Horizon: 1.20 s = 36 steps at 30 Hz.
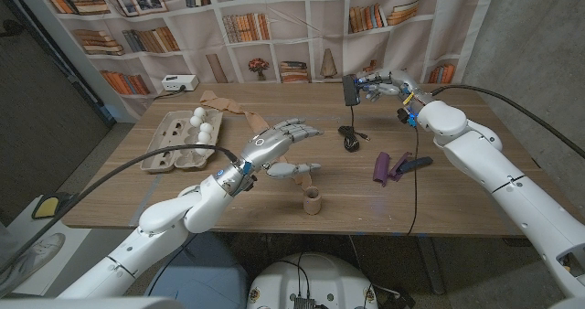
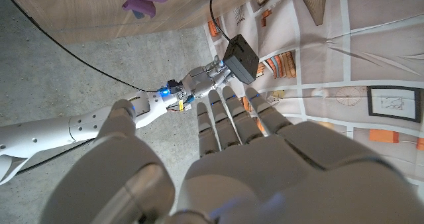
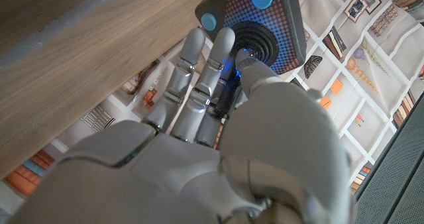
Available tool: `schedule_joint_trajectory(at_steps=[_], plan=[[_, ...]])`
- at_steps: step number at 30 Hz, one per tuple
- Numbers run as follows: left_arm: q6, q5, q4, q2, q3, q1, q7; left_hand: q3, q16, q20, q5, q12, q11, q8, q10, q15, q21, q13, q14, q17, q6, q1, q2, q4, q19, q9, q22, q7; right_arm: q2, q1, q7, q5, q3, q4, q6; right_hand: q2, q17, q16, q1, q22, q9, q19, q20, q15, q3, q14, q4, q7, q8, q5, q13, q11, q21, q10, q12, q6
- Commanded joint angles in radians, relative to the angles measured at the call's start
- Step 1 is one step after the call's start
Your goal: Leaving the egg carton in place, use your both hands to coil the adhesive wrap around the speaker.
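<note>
The right hand point(image 1: 379, 85) is raised above the far right part of the counter point(image 1: 457, 204), and its fingers point(image 3: 199, 71) hold the speaker point(image 1: 352, 90), a small dark box. In the right wrist view the speaker point(image 3: 255, 25) shows a dotted grille and two blue buttons, with the fingers closed against its face. A black cable point(image 1: 352, 126) hangs from it down to a small dark lump on the counter near the middle.

The left hand point(image 1: 274, 143) hovers over the middle of the counter with its fingers point(image 2: 228, 118) stretched out straight and a little apart, holding nothing. The left wrist view looks past those fingers to the right hand point(image 2: 199, 81) and the speaker point(image 2: 240, 58) in its grip.

The adhesive wrap point(image 1: 313, 200) (a small tan roll standing on end) sits near the counter's front edge, just in front of the left hand and touched by neither hand. A loose tan strip point(image 1: 224, 101) lies near the far edge, by the egg carton.

The egg carton point(image 1: 187, 140) lies open toward the counter's left edge, with white eggs point(image 1: 202, 126) along its right side. A purple object point(image 1: 391, 166) lies on the right half of the counter, below the right forearm.
</note>
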Motion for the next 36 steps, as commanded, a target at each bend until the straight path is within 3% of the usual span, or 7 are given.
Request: schedule_joint_trajectory(at_steps=[1,10,12,22,25,36], plan=[[-0.013,0.056,-0.008,0.006,0.024,-0.012,-0.011,0.003,-0.002,0.006,0.007,-0.004,0.002,0.007,0.001,-0.007,-0.002,0.005,0.006,0.001,-0.002,0.014,0.000,-0.005,-0.007,0.002,0.004,-0.003,-0.001,0.004,0.004,-0.002,0.000,0.008,0.000,0.032,0.002,-0.002,0.023,0.003,0.004,-0.003,-0.093,-0.049,0.040,0.008,0.033,0.005,-0.001,0.005,0.080,0.009,0.006,0.057,0.001,0.009],[-0.020,0.070,-0.012,0.007,0.027,-0.008,-0.011,0.005,-0.002,0.008,0.008,0.001,-0.005,0.020,0.016,-0.014,-0.003,0.010,0.017,0.001,0.019,0.028,0.001,-0.005,-0.010,0.002,0.004,0.000,0.000,0.005,0.009,0.002,0.003,0.012,0.002,0.032,0.002,-0.004,0.023,0.002,0.004,-0.004,-0.093,-0.049,0.041,0.008,0.032,0.003,-0.001,0.005,0.082,0.010,0.009,0.056,-0.002,0.009],[-0.009,0.096,-0.025,0.003,0.031,0.004,-0.003,0.004,-0.003,0.008,0.008,-0.009,0.003,0.016,-0.008,-0.015,-0.003,0.012,0.017,0.001,0.002,0.033,0.000,-0.006,-0.009,0.002,0.004,-0.001,0.000,0.004,0.008,0.003,0.003,0.010,-0.001,0.032,0.002,-0.005,0.023,0.002,0.003,-0.004,-0.092,-0.050,0.041,0.008,0.032,0.003,-0.001,0.005,0.083,0.008,0.009,0.055,-0.002,0.009],[-0.010,0.122,-0.033,0.010,0.032,0.009,-0.013,0.002,-0.002,0.006,0.006,-0.024,-0.014,0.029,-0.046,-0.020,-0.003,0.016,0.032,0.001,0.020,0.041,-0.002,-0.003,-0.009,0.005,0.004,-0.007,-0.001,-0.001,0.003,0.001,0.004,0.001,-0.005,0.031,0.004,-0.005,0.023,0.002,0.003,-0.006,-0.093,-0.050,0.041,0.011,0.031,0.004,-0.001,0.005,0.082,0.009,0.012,0.058,-0.004,0.008],[-0.003,0.152,-0.038,0.009,0.036,0.012,-0.007,0.002,-0.005,0.009,0.006,-0.017,-0.016,0.033,-0.028,-0.027,-0.014,0.019,0.032,0.001,0.027,0.049,-0.001,-0.003,-0.041,0.007,0.004,-0.012,-0.002,-0.004,0.002,0.002,0.006,-0.003,-0.007,0.030,0.004,-0.006,0.024,0.002,0.003,-0.006,-0.093,-0.050,0.042,0.010,0.031,0.003,-0.001,0.005,0.082,0.008,0.013,0.059,-0.005,0.009],[0.002,0.160,-0.056,0.016,0.036,0.019,-0.055,0.010,-0.007,0.020,0.008,-0.019,-0.009,0.018,-0.035,-0.027,-0.009,0.023,0.022,0.002,-0.025,0.099,-0.003,-0.015,-0.041,0.009,0.003,-0.021,-0.008,-0.016,0.000,0.005,0.013,-0.011,-0.004,0.031,0.005,-0.008,0.023,0.002,0.003,-0.008,-0.093,-0.049,0.042,0.012,0.031,0.003,-0.001,0.005,0.085,0.009,0.016,0.057,-0.007,0.009]])
